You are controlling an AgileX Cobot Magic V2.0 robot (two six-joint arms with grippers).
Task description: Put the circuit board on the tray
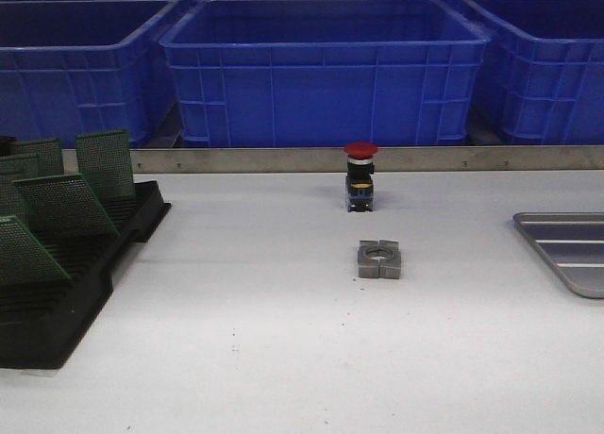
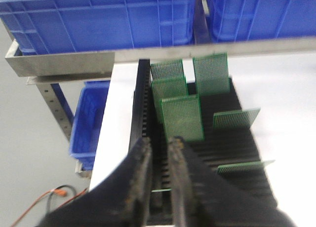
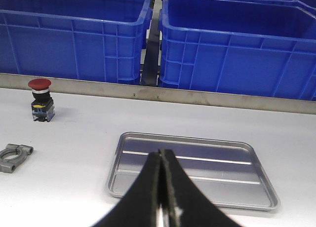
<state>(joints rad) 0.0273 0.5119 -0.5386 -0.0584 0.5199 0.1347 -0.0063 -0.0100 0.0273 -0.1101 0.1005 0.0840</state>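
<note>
The left tool [image 2: 159, 187] is hovering high over the near end of the black rack [image 2: 207, 153], its two fingers standing a narrow gap apart and gripping nothing. A thin green edge is showing in that gap, but it cannot be told whether this is a board seated in a slot below. Just beyond the tool, the nearest upright circuit board [image 2: 182, 117] is standing in its slot, with further boards [image 2: 212, 74] ranged behind it and two more leaning at the rack's side.

Each board is appearing thin, light and rigid, with a perforated face. It is likely to flex little but to slip if pinched on the flat face alone. The recommended hold is across the thickness at the free top edge, lifting straight along the slot to avoid jamming.

The right tool [image 3: 163, 187] is hanging over the near rim of the tray [image 3: 247, 197], its fingers pressed together and carrying nothing. The tray is lying bare on the bench [image 1: 283, 358], well apart from the rack, with a red push-button [image 1: 360, 176] and a metal clamp [image 1: 379, 259] between them.
</note>
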